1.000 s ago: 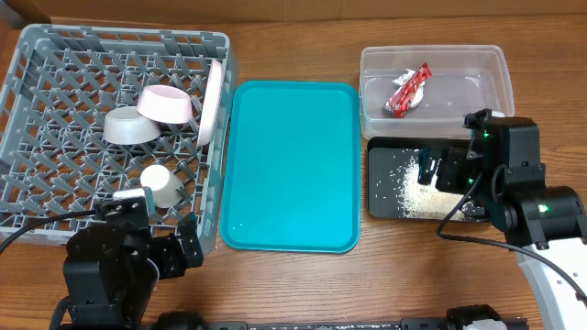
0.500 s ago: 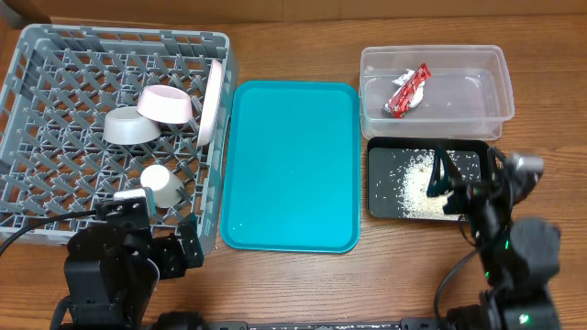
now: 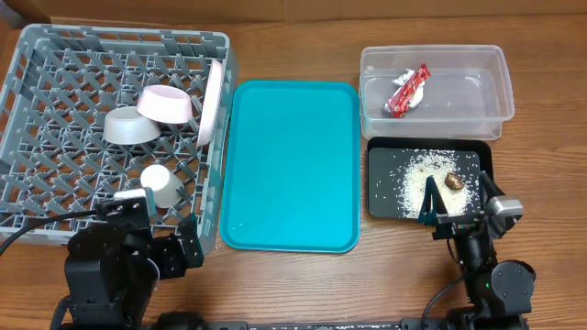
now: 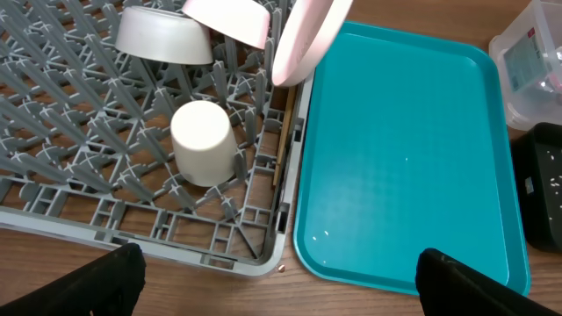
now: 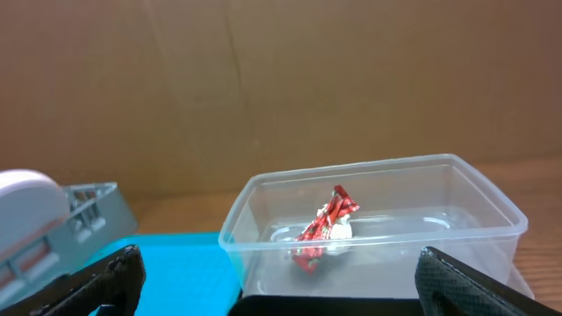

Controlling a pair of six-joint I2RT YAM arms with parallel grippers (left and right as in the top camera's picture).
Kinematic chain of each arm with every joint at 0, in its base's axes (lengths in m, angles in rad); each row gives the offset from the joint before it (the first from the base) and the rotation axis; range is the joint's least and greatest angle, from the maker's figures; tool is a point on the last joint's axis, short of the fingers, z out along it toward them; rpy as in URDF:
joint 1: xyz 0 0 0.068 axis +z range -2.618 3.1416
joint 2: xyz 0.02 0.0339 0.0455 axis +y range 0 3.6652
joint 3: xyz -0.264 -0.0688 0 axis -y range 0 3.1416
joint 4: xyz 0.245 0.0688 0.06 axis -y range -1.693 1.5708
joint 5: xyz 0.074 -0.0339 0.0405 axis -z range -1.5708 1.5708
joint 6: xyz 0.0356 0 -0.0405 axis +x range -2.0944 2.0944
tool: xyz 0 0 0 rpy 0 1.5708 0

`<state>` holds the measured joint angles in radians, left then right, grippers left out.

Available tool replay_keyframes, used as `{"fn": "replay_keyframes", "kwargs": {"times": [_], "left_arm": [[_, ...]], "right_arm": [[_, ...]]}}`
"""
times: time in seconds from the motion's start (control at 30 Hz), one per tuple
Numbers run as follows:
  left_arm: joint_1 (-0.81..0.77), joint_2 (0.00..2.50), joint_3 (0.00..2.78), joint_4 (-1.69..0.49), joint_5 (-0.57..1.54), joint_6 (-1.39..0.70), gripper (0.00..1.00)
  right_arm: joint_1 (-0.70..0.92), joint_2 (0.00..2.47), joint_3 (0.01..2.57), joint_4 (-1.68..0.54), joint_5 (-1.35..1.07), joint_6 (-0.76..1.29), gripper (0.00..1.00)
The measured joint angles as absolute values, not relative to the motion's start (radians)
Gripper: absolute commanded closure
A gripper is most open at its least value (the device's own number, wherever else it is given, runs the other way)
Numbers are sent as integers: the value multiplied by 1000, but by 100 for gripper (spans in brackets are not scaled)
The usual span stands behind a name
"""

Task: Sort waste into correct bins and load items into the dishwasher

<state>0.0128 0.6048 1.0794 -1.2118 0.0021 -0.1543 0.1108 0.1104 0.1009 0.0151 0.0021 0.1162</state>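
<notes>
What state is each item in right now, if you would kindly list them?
plate, on edge in dish rack
pink dish, tilted in rack
grey bowl, tilted in rack
cup, mouth down in rack
chopsticks, lying along rack's edge
wrapper, crumpled in clear tub
rice, scattered in black tray
brown lump, on the rice
teal tray, holding no items
left gripper, open, empty
right gripper, open, empty

Dish rack (image 3: 119, 35) left, large tray (image 3: 290, 165) middle — rightward, wrapper (image 3: 408, 90) in tub (image 3: 500, 87), rice (image 3: 417, 183) in shallow tray (image 3: 378, 209) before it.
</notes>
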Motion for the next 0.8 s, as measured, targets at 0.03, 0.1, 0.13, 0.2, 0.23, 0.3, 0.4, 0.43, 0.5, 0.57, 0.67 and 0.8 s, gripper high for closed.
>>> {"fn": "replay_keyframes", "kwargs": {"times": [0.03,0.1,0.13,0.2,0.23,0.3,0.4,0.43,0.5,0.57,0.67,0.8], "left_arm": [[13,605,1079,-1212,2,-154,0],[13,605,1079,-1211,2,-154,0],[13,605,1079,-1212,2,-154,0],[13,605,1079,-1211,2,-154,0],[13,605,1079,-1212,2,-154,0],[13,605,1079,-1211,2,-154,0],[13,605,1079,-1212,2,-154,0],[13,605,1079,-1211,2,-154,0],[13,605,1079,-1212,2,-154,1],[13,605,1079,-1211,2,-154,0],[13,605,1079,-1212,2,-154,0],[13,605,1079,-1211,2,-154,0]], "right_arm": [[111,105,96,16,-2,101,0],[110,85,82,1,-18,71,0],[110,73,76,-10,-24,60,0],[104,47,64,-39,-31,46,0],[99,35,57,-49,-34,41,0],[88,19,44,-50,-39,32,0],[70,15,31,-54,-56,24,0],[63,15,27,-69,-63,22,0],[52,15,19,-83,-73,17,0],[48,15,19,-83,-75,2,0],[46,15,19,-82,-79,-12,0],[47,15,19,-82,-81,-20,0]]}}
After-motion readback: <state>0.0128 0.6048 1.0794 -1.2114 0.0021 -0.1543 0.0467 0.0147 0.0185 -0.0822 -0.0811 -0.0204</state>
